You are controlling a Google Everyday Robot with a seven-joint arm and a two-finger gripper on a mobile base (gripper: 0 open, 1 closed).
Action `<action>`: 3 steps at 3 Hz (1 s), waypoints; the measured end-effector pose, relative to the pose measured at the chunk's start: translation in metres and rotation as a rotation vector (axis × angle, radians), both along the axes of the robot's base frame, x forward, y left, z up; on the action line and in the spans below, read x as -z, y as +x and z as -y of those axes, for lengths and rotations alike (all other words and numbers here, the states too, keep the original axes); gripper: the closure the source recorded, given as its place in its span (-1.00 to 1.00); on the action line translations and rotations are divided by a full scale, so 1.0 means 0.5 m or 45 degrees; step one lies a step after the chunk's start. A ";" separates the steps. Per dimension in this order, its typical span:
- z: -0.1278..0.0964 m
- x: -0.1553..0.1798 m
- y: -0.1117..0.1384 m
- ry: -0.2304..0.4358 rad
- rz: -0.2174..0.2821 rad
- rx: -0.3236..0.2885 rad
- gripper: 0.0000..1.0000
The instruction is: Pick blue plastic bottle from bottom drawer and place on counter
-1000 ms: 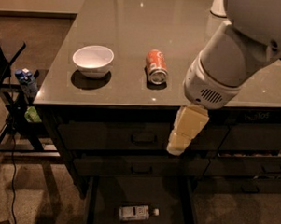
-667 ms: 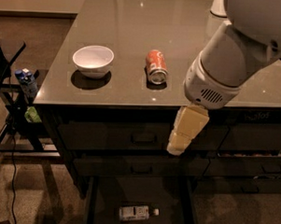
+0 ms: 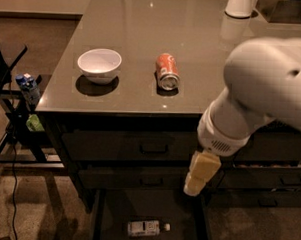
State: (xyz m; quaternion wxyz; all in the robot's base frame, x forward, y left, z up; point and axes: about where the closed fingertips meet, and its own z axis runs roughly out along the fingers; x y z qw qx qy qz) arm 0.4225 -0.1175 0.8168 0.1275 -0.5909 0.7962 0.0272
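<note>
— Position of the hand (image 3: 202,173)?
— Hanging under the thick white arm (image 3: 262,92), pointing down, in front of the middle drawer (image 3: 138,179). Above the right side of the open bottom drawer (image 3: 152,204).
— Open or closed?
— Cannot tell from this angle.
— And the blue plastic bottle (image 3: 145,228)?
— Lying on its side on the bare drawer floor, small white cap to the right, white label facing up. Below and to the left of the hand, well apart from it.
— On the counter (image 3: 144,31)?
— A white bowl (image 3: 99,64) upright on the left. To its right, apart from it, an orange can (image 3: 167,71) on its side. Both near the front edge.
— Off to the left?
— A blue-capped bottle (image 3: 28,86) standing upright on a dark stand beside the counter.
</note>
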 end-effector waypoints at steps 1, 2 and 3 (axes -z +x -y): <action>0.027 0.079 0.011 -0.014 0.022 -0.009 -1.00; 0.027 0.079 0.010 -0.014 0.022 -0.009 -1.00; 0.044 0.130 0.002 -0.033 0.016 0.011 -1.00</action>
